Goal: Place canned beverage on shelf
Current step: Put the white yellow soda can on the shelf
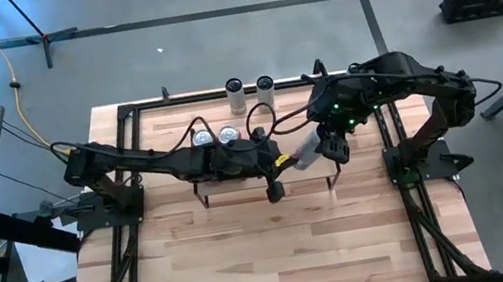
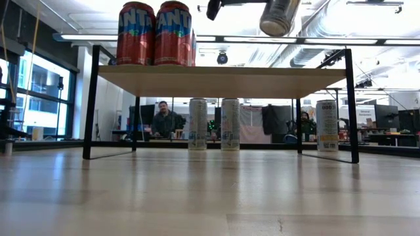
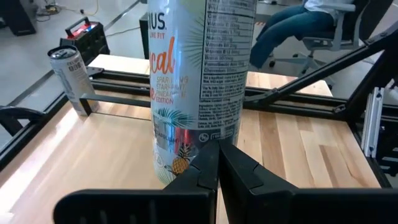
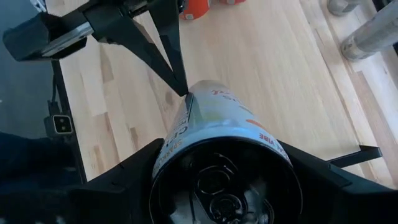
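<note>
- The can (image 4: 221, 134) is in my right gripper (image 4: 225, 180), tipped on its side in the air over the shelf (image 2: 223, 80).
- My right fingers are wide apart and squeeze the can on both sides.
- My left gripper (image 3: 217, 163) is closed tight and holds nothing; it sits above the shelf, its tips at the can.
- The low view shows two red cans (image 2: 155, 34) standing on the shelf.
- It also shows three tall cans (image 2: 212, 124) on the table behind.
</note>
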`<state>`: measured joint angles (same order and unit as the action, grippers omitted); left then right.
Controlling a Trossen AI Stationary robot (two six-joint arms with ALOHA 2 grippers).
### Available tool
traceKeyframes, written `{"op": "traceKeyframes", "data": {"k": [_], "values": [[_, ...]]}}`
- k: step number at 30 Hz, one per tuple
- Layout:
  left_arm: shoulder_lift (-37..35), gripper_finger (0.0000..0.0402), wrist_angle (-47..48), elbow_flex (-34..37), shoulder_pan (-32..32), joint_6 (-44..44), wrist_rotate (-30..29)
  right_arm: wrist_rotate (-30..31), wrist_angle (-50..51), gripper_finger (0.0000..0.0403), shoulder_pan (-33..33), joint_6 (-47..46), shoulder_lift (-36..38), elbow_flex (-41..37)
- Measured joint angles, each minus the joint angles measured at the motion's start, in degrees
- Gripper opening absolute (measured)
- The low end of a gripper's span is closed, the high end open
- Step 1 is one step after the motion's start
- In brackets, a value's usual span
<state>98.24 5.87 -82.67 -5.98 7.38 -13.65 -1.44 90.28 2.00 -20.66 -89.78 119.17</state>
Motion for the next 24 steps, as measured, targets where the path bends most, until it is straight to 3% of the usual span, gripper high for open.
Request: {"op": "traceKeyframes", "data": {"k": [12, 24], "values": [[1.65, 0.0001, -3.39, 0.02, 0.40, -0.57, 1.26, 1.31, -0.70, 0.0256, -0.85, 1.74, -0.13, -0.02], [-12.67, 0.0001, 1.67, -0.07, 1.78, -3.44, 1.15, 7.27, -0.64, 0.0256, -0.89, 7.36, -2.44, -0.02]]}}
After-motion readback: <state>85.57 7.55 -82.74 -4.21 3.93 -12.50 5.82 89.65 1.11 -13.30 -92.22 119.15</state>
